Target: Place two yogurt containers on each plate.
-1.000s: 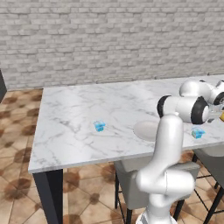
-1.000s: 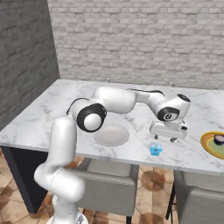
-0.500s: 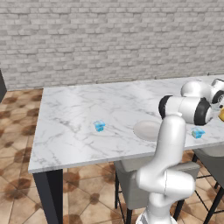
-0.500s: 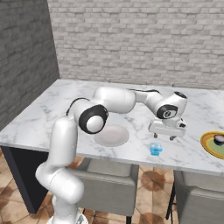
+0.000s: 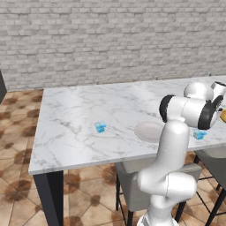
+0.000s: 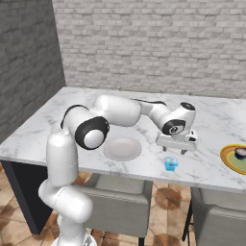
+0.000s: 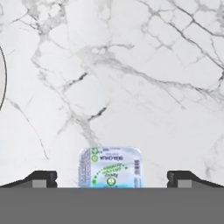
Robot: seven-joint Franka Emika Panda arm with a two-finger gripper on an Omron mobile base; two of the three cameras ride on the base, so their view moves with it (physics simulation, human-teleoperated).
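Hand view: the claw (image 7: 112,178) is wide open and holds nothing. Its two dark tips sit at 8 and 4 o'clock, with a light blue yogurt cup (image 7: 110,167) between them at 6 o'clock, touching neither. The cup stands upright on the marble table (image 7: 131,78), lid up. Its long side runs from one tip toward the other.

In the right base view the claw (image 6: 177,145) hangs just above that cup (image 6: 170,163), near the table's front edge. The off-white plate (image 6: 122,149) lies at its 9 o'clock. The yellow-rimmed plate (image 6: 235,158) is at 3 o'clock, with a dark cup (image 6: 240,152) on it. In the left base view another blue cup (image 5: 100,127) sits well apart.
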